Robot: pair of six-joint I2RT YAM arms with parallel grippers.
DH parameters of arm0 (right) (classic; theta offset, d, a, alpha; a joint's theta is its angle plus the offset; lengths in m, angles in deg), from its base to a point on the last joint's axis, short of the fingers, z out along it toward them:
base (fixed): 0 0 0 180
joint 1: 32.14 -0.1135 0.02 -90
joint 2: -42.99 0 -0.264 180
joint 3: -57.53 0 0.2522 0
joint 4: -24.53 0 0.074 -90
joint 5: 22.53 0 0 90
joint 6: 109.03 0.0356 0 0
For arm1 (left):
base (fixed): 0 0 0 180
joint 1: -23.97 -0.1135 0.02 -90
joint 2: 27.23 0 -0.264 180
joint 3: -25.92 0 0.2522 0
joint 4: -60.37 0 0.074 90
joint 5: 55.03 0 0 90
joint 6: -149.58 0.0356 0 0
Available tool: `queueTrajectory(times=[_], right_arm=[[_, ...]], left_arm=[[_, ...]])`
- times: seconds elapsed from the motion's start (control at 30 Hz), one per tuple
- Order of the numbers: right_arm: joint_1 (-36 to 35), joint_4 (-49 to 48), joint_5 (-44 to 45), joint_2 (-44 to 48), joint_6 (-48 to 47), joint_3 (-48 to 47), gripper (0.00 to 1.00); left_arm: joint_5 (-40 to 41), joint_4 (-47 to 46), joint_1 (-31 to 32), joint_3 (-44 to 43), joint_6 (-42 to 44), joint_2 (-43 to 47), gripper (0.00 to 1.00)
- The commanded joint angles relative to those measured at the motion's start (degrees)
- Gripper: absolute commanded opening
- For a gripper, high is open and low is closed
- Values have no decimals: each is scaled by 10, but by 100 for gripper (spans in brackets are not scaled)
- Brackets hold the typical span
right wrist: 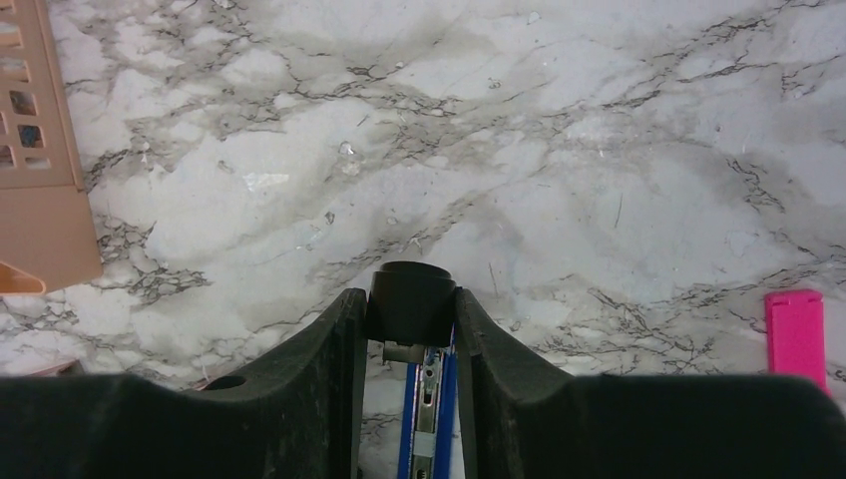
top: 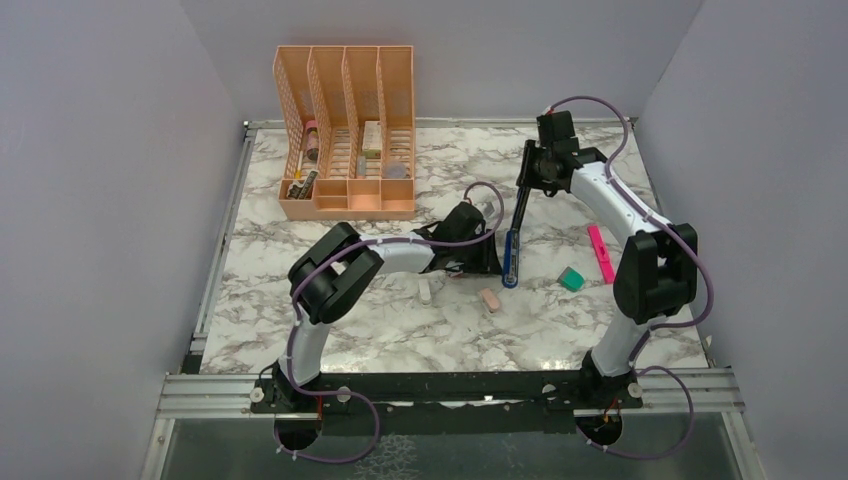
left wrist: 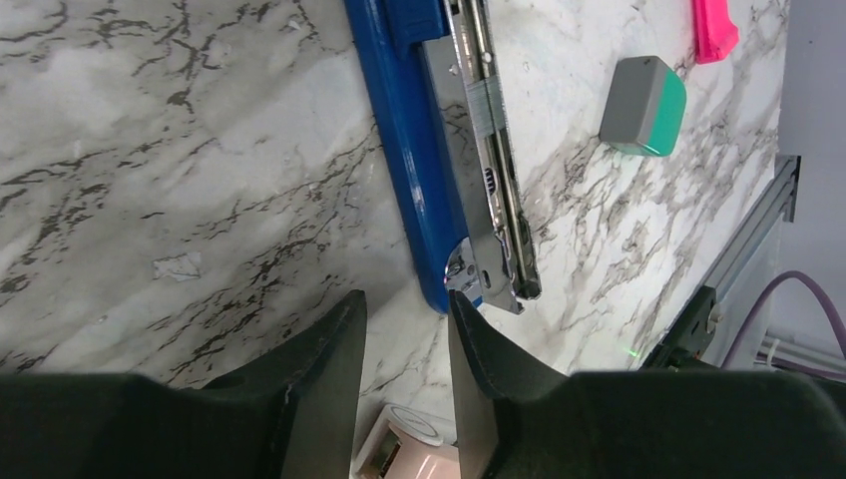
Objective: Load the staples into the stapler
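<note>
The blue stapler [top: 511, 262] lies open on the marble table, its metal magazine [left wrist: 489, 150] facing up. Its black top arm [top: 522, 195] is swung back toward the far side. My right gripper [top: 529, 172] is shut on the end of that black arm [right wrist: 411, 299], with the blue base [right wrist: 447, 419] showing below between its fingers. My left gripper [left wrist: 407, 296] sits just off the stapler's front end, fingertips apart and nothing between them. The reddish-pink staples box [left wrist: 414, 449] shows low in the gap behind those tips; whether the fingers touch it I cannot tell.
An orange desk organizer [top: 350, 190] stands at the back left. Right of the stapler lie a small teal block [top: 571, 279] and a pink highlighter [top: 601, 252]. A pink eraser [top: 489, 300] and a small white piece [top: 424, 290] lie nearer the front.
</note>
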Motion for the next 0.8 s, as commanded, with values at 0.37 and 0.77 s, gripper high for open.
queueTrajectory(times=[0.37,0.77], right_arm=[[-11,-30,-20,62,3,36,32],[-51,15,14,129,21,99,31]], left_arm=[[3,17,17,-70,-42,-64,16],[37,18,21,-76,-51,-75,13]])
